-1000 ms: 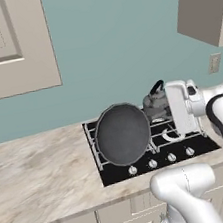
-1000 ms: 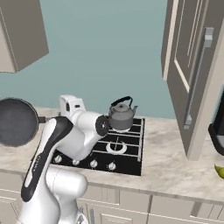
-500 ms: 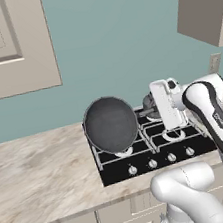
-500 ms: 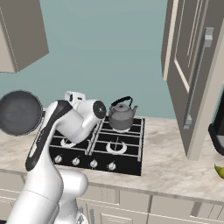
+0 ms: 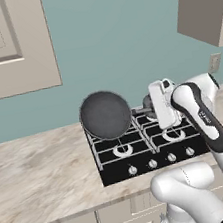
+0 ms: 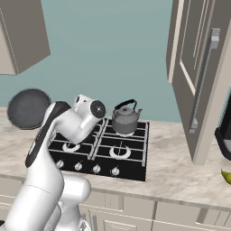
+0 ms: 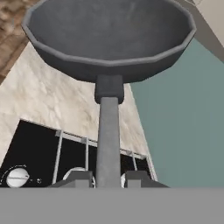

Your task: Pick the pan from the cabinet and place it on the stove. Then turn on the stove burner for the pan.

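Note:
The dark grey pan (image 5: 105,115) hangs in the air over the left rear of the black stove (image 5: 140,154), tipped on edge so its round face looks toward the base. My gripper (image 5: 146,110) is shut on the pan's handle, to the right of the bowl. The hand view looks along the handle (image 7: 108,140) to the pan (image 7: 109,35), with my gripper (image 7: 108,178) clamped on the handle's near end and the stove (image 7: 39,157) below. From the right, the pan (image 6: 28,108) shows left of my arm. The cabinet (image 6: 198,81) stands with its door open at the right.
A grey kettle (image 6: 125,119) sits on the stove's rear right burner. Knobs (image 5: 152,164) line the stove's front. Marble counter (image 5: 42,174) stretches to the left. A dark appliance (image 6: 224,135) and a yellow-green fruit (image 6: 226,176) lie right of the open door. Another wall cabinet (image 5: 7,43) hangs upper left.
The pan has travelled left and a little upward over the stove, carried by the shut gripper. The hand has swung left with it. The kettle has stayed put.

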